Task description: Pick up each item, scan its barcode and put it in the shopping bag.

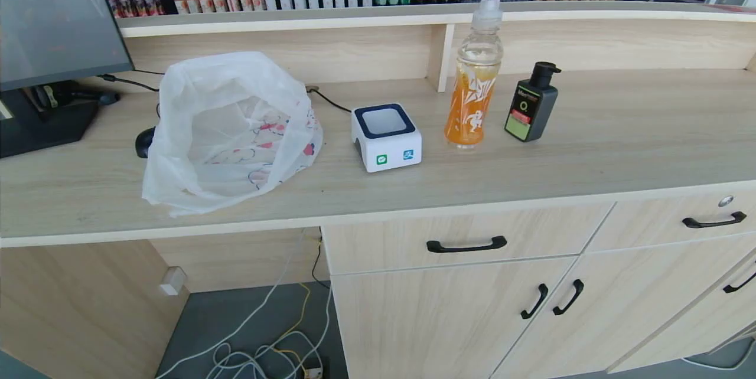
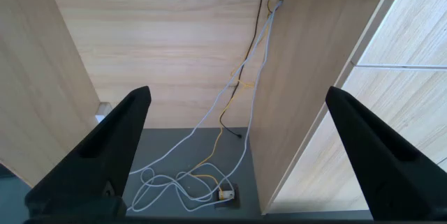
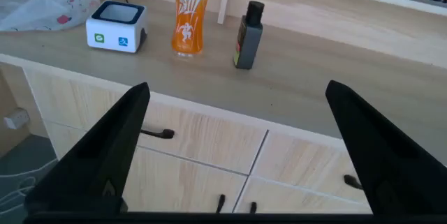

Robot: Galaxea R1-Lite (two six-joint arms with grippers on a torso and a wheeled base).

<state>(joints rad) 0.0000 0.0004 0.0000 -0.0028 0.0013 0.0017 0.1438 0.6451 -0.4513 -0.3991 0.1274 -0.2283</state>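
1. Two items stand upright on the table (image 1: pixel 620 143), well back from its front edge. One is a drink bottle (image 1: pixel 474 81) of orange liquid. The other, near it toward the right end but not touching, is a dark pump bottle (image 1: pixel 531 104).
2. A white scanner (image 1: pixel 386 137) with a dark-framed window on top sits near the table's middle, between the bag (image 1: pixel 230 131) and the drink bottle, touching neither.
3. The translucent bag lies toward the left end, its mouth gaping toward the front edge, with a dark mouse (image 1: pixel 144 141) just beside it.
4. The left pincer (image 2: pixel 237 95) is spread wide and holds nothing. It is low, below the table's front edge, facing a recess with loose cables (image 2: pixel 209 175).
5. The right pincer (image 3: pixel 237 88) is also wide and empty. It is out in front of the front edge, over the drawer fronts (image 3: pixel 209 154).
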